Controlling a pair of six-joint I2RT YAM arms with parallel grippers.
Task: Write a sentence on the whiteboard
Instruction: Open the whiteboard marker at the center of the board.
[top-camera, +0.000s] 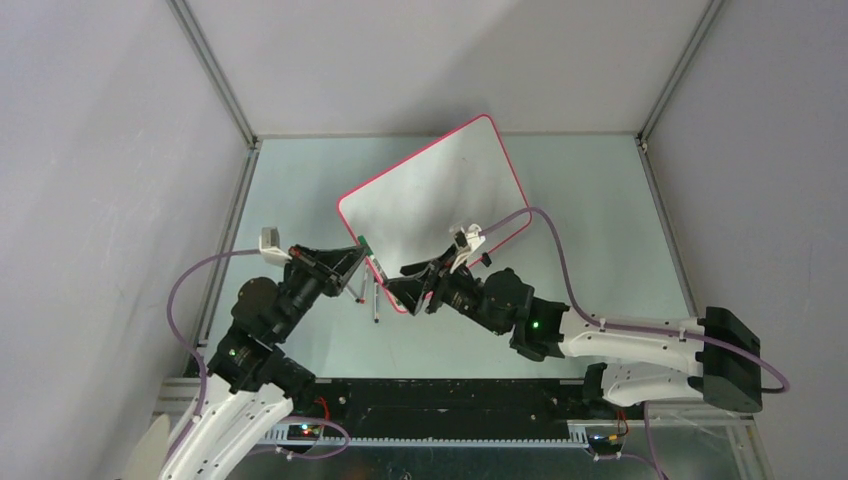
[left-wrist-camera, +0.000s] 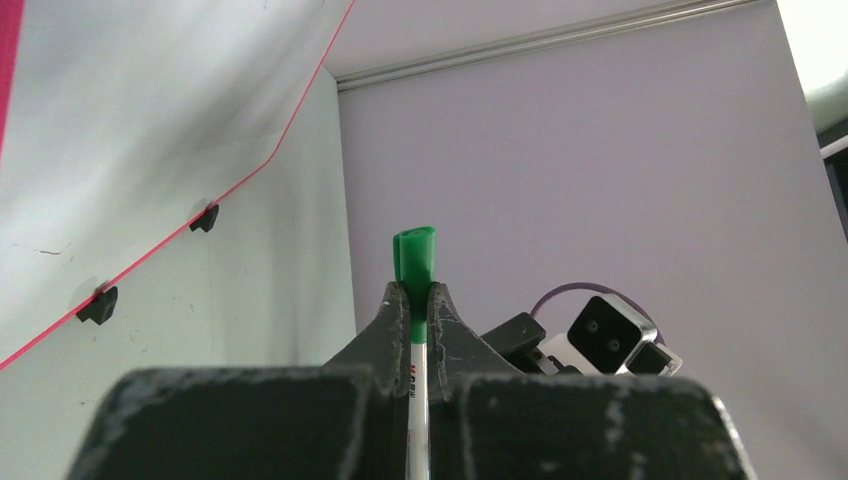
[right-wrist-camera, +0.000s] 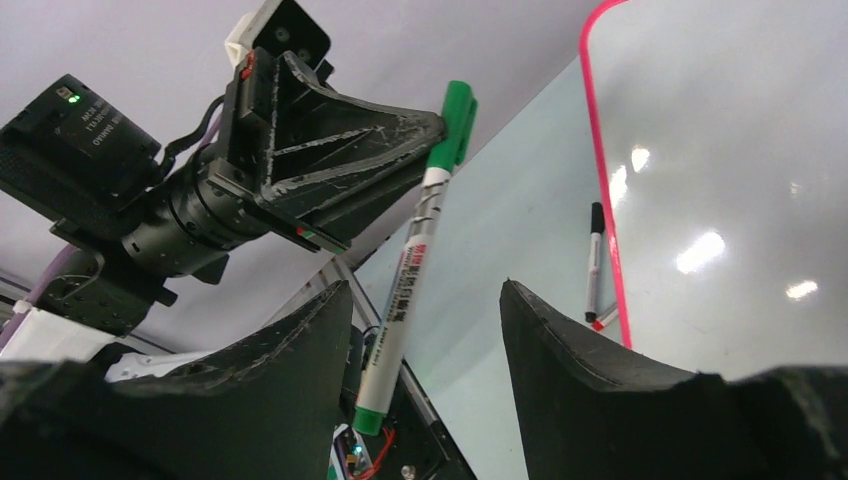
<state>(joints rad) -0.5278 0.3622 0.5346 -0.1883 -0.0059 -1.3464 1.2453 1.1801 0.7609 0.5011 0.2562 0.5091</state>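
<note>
The left fingers (left-wrist-camera: 385, 335) are covering nearly all of the green marker (left-wrist-camera: 414, 262) in the left wrist view, leaving only its cap and a sliver of barrel showing. In the right wrist view the print along its barrel is coming out too small to read. There the whiteboard (right-wrist-camera: 720, 180) is running off the top and right edges. From above, the right arm (top-camera: 500, 300) is hiding part of the board's near edge. Beside the rim, only a short end of a red-tipped pen (right-wrist-camera: 603, 320) is showing below a black-capped pen (right-wrist-camera: 594, 262).
</note>
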